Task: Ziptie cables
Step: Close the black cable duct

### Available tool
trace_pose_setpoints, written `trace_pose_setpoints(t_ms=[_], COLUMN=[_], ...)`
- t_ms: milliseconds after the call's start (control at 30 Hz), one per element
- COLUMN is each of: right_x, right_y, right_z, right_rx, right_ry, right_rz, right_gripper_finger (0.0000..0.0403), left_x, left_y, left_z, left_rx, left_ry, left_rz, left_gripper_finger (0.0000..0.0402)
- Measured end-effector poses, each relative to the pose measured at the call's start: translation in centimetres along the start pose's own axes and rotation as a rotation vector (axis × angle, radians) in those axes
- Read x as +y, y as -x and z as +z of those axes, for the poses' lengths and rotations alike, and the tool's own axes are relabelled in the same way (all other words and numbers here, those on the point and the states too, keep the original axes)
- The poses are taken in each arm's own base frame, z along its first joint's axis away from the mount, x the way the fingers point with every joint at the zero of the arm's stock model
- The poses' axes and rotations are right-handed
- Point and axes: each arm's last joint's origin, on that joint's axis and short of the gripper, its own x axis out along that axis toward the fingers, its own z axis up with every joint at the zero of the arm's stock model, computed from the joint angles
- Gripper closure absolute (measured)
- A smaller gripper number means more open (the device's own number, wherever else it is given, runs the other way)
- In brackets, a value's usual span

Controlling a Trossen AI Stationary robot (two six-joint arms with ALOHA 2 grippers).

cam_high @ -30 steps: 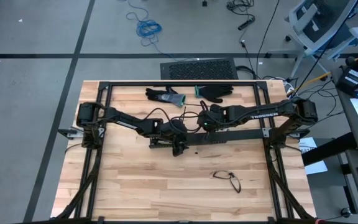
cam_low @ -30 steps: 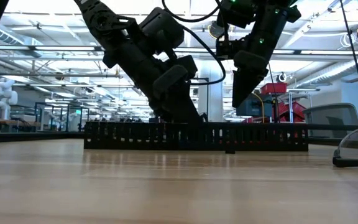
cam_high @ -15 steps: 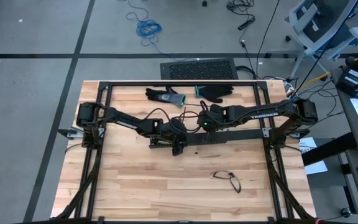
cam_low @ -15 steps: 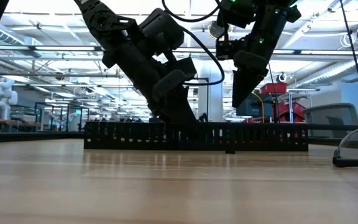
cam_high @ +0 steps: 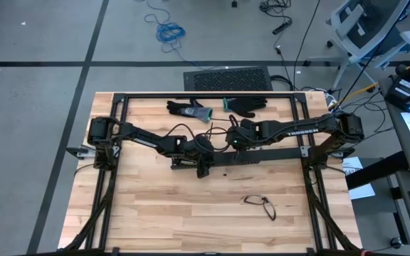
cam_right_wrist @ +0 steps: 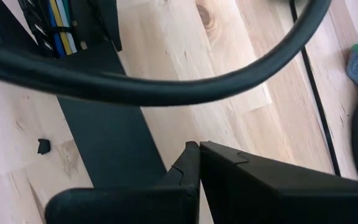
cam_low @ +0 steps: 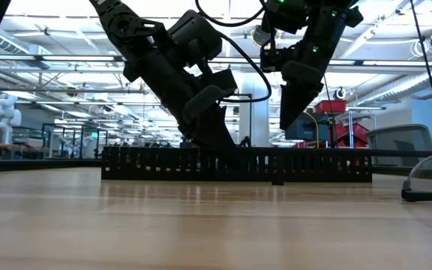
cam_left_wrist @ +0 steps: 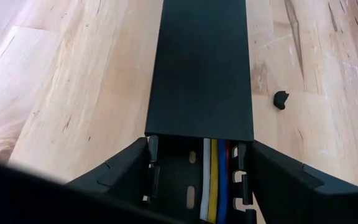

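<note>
Tabletop, light wood planks, is carrying all items, with a dark frame running round its edges. Duct, long, black and slotted, is lying lengthwise across the middle of the tabletop; a flat lid is covering most of its length, leaving the near end open in the left wrist view. Left arm is reaching in from the left side, its pincer standing down at the duct's open end with the fingers partly open, one outside each duct wall; whether they are touching the walls cannot be told. Right arm is reaching in from the right, its pincer hanging above the duct near the middle, fingers pressed fully together and gripping nothing. Gloves, one grey and one black, are lying at the far edge of the tabletop. Glasses are resting on the near right part of the tabletop, well apart from the duct. Cables, white, yellow, blue and red, are lying side by side inside the duct's open end, running under the lid. Small black scrap is lying on the wood just beside the duct.
</note>
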Motion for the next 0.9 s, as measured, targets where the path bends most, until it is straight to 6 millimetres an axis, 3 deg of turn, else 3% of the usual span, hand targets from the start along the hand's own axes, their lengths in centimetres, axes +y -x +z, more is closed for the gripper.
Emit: trace_pose_setpoints(t_ms=[333, 567, 900], right_x=[0.4, 0.7, 1.1], right_y=[0.1, 0.2, 0.2], right_z=[0.6, -0.7, -0.7], right_rx=[-0.059, 0.063, 0.092], right_ry=[-0.006, 0.057, -0.030], right_rz=[0.051, 0.066, 0.185], right_gripper_finger=[0.0403, 0.0403, 0.0403], left_x=[0.0, 0.0, 0.0], left_y=[0.0, 0.0, 0.0], left_z=[0.0, 0.0, 0.0], left_rx=[0.000, 0.001, 0.001], left_ry=[-0.005, -0.005, -0.007], left_rz=[0.000, 0.000, 0.000], left_gripper_finger=[0.0157, 0.0158, 0.0158])
